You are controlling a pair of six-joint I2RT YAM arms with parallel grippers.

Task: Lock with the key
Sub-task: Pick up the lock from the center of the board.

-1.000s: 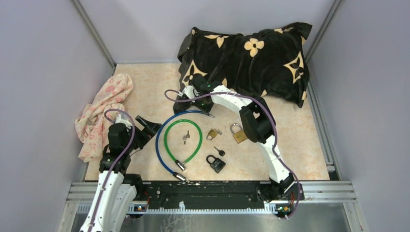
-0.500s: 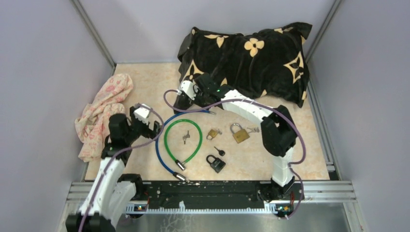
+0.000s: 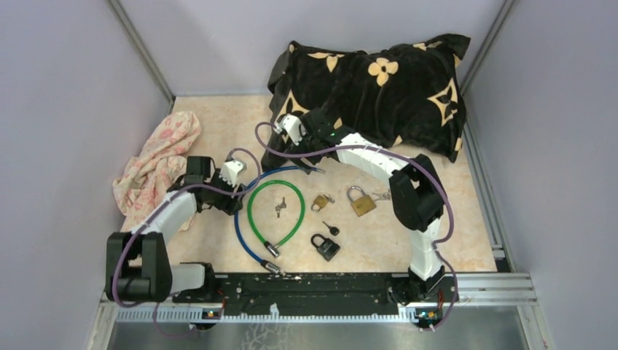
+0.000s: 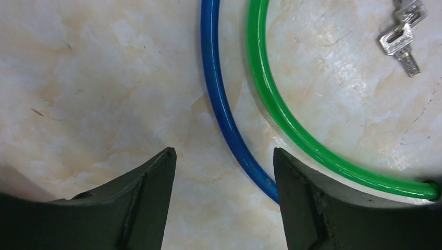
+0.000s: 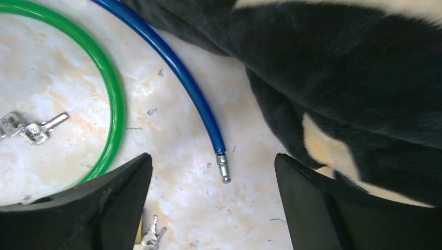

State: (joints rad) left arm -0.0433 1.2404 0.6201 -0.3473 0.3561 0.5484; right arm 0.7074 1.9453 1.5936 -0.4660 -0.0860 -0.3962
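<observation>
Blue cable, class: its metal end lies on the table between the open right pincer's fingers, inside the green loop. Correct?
No. The right wrist view shows the blue cable's metal end outside the green loop, beside the black pillow; it does lie on the table, but below the open right pincer.

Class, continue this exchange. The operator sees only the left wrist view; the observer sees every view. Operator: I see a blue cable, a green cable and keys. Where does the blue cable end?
Observer: The blue cable's pin lies bare on the table, beside the pillow, below the right hand's open fingers.
Operator: Any padlocks?
Observer: Three, right of the green cable: small brass padlock, big brass padlock, black padlock.
Operator: Another key?
Observer: A black-headed key, close by the black padlock's far side.
</observation>
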